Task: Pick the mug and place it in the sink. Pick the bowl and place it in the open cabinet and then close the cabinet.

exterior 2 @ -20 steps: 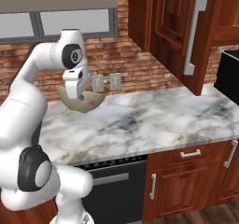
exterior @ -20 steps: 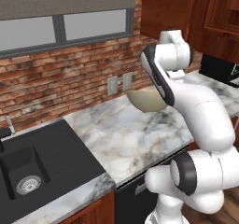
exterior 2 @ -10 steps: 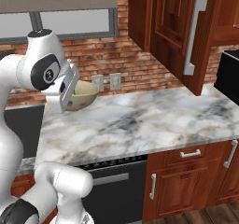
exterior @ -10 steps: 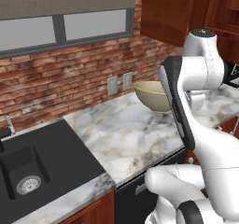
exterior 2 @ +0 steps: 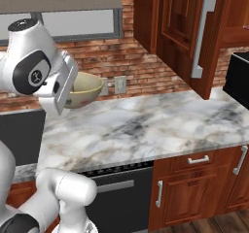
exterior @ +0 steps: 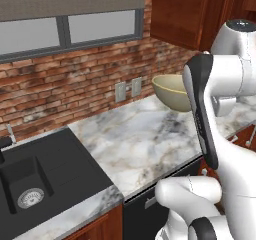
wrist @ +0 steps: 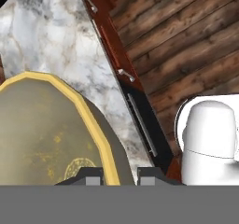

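At far left in the left base view I see the black sink (exterior: 35, 184) set into the marble table (exterior: 145, 139), its near basin showing only a silver drain. Moving right, the olive bowl (exterior 2: 82, 89) hangs in the air above the table, near the brick wall, carried at my arm's end. In the hand view my tool (wrist: 120, 174) is clamped on the bowl's yellow rim, one fingertip inside and one outside the wall. I judge the bowl stiff, smooth and fairly light, but an edge hold like this lets it swing or slip, so I'd move gently and keep it level. Further right, the reddish wall cabinet (exterior 2: 182, 30) stands with its door (exterior 2: 206, 38) swung open
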